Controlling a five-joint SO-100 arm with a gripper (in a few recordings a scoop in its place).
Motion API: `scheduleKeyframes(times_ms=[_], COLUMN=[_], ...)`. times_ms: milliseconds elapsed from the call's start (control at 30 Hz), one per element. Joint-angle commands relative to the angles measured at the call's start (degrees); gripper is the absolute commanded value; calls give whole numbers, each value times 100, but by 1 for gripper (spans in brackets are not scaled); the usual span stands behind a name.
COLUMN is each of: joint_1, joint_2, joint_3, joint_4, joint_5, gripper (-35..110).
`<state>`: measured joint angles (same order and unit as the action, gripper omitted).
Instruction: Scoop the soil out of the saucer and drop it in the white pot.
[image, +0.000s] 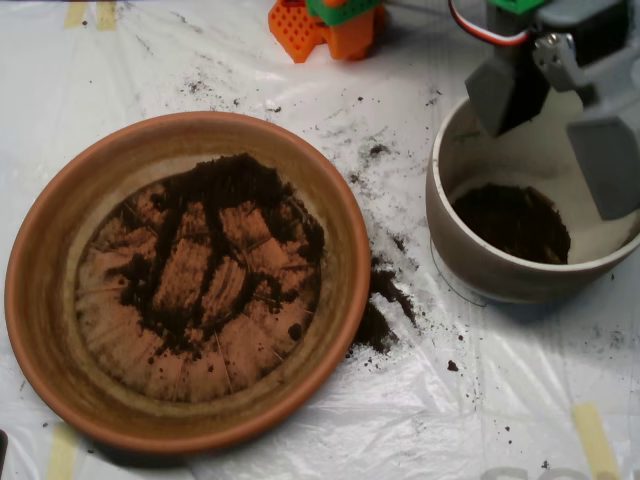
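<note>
The scoop (562, 125) hangs over the white pot (470, 255) with its two grey shells spread apart, empty; soil (512, 222) lies in the pot's bottom — more soil smears the saucer (40, 300) at left; crumbs scatter the white plastic sheet (480, 380) between them.

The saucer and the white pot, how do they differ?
The saucer is terracotta-orange, wide and shallow; the white pot is cream, narrower and deep. The saucer's soil lies in thin patches over a ridged base; the pot's forms one dark heap. Both are round.
</note>
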<state>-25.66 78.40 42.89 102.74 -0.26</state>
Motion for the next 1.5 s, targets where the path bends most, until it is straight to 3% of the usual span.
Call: scheduleKeyframes(times_ms=[0, 267, 533, 867, 1100, 1467], joint_1=[123, 1916, 4087, 5405, 5739, 6152], joint_2=[1020, 1397, 2232, 2276, 1679, -396], joint_3=[62, 650, 3806, 6223, 6319, 4535], joint_4=[53, -149, -2004, -3595, -3938, -2988], joint_5=[9, 202, -237, -193, -149, -352], gripper=[39, 40, 45, 44, 45, 59])
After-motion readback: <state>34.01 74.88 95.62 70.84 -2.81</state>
